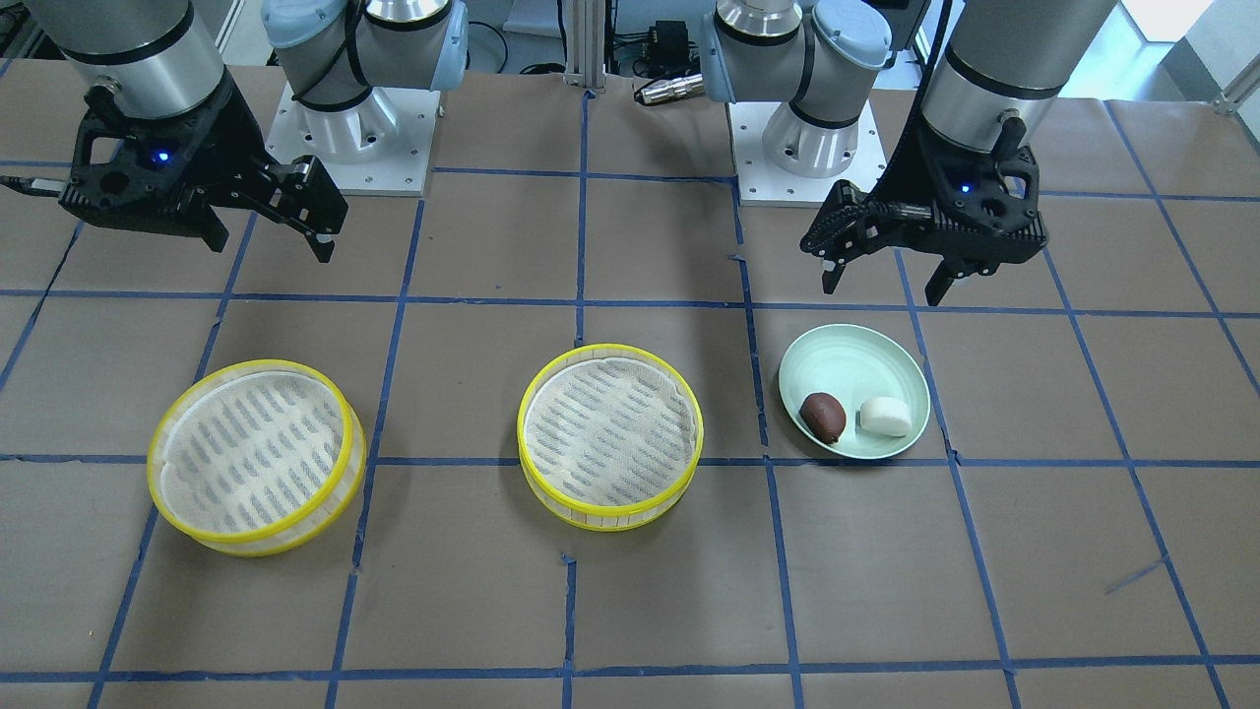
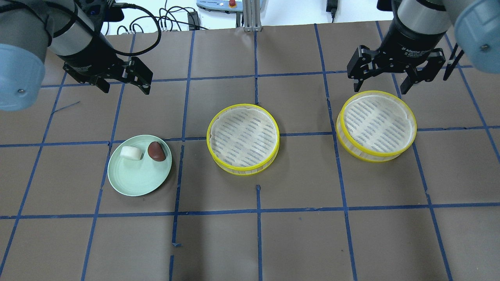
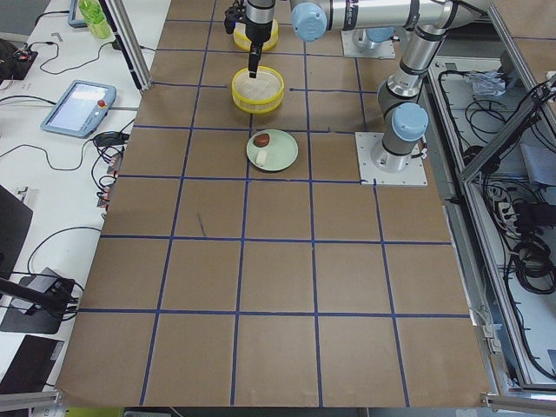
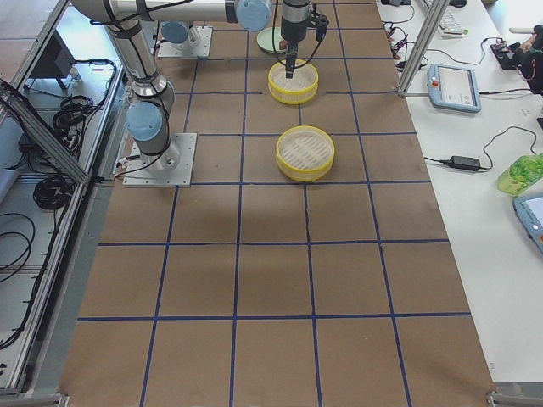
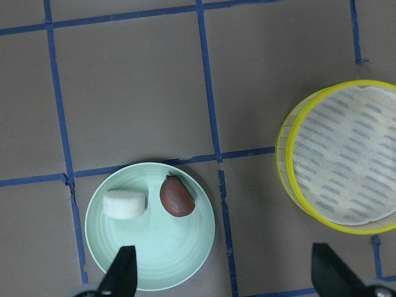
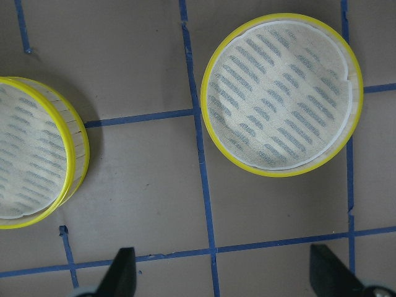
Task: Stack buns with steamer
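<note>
A white squarish bun (image 2: pixel 131 153) and a dark reddish-brown oval bun (image 2: pixel 156 151) lie side by side on a pale green plate (image 2: pixel 136 181). They also show in the front view, the white bun (image 1: pixel 884 416) and the brown bun (image 1: pixel 823 416), and in the left wrist view, the white bun (image 5: pixel 124 204) and the brown bun (image 5: pixel 176 196). Two yellow-rimmed steamer trays, one in the middle (image 2: pixel 243 136) and one on the right (image 2: pixel 377 123), are empty. My left gripper (image 2: pixel 125 89) hangs open above the table beyond the plate. My right gripper (image 2: pixel 379 89) hangs open beyond the right steamer.
The table is brown paper with a grid of blue tape lines. The arm bases (image 1: pixel 354 128) stand on white plates at the robot's edge. In the right wrist view the right steamer (image 6: pixel 281 93) shows whole and the middle steamer (image 6: pixel 31 154) is cut off at the left.
</note>
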Robot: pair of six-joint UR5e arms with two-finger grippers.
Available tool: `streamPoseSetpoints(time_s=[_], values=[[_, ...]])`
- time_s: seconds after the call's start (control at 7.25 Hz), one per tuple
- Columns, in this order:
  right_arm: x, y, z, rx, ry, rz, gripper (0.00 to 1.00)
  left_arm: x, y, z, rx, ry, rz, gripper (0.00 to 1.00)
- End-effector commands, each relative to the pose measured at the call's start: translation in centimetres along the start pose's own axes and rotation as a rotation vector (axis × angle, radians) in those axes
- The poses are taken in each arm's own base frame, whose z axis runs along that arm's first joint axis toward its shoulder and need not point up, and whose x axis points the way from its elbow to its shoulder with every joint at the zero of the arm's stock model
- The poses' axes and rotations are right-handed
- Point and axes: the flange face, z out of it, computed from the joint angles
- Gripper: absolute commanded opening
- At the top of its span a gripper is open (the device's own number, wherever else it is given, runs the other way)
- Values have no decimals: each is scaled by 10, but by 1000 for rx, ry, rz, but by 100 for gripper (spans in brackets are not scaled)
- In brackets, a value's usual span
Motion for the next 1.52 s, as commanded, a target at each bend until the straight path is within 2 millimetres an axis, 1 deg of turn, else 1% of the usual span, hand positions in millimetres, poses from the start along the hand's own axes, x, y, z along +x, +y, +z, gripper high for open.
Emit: streamPoseSetpoints(time_s=[0.0,0.14,0.28,0.41,0.55,0.69,0.83,0.97,1.1,1.24,1.38], values=[[1,-1,1,-2,6,-1,100,-8,2,3,-5,-3,40,100],[4,-4,1,10,1,-15,100,-10,3,3,-6,-3,31,100],[20,-9,2,-3,-5,8,100,-11,3,3,-6,-3,28,100],[44,-17,1,-3,-10,46,100,-12,3,6,-12,-2,24,100],[60,-27,2,-6,-9,68,100,-11,3,6,-6,-2,20,100],[81,-38,12,-27,1,92,100,-11,4,6,-5,-2,22,100],[105,-50,33,-57,-7,7,100,-16,3,5,0,-4,32,100],[131,-68,60,-95,-23,-83,100,-49,3,13,-18,-7,38,100],[155,-81,78,-111,-30,-84,100,-88,5,34,-54,2,4,100],[172,-99,102,-89,-30,-122,100,-112,2,61,-66,0,-12,100],[183,-119,139,-85,-29,-141,99,-125,-9,90,-57,-8,8,100]])
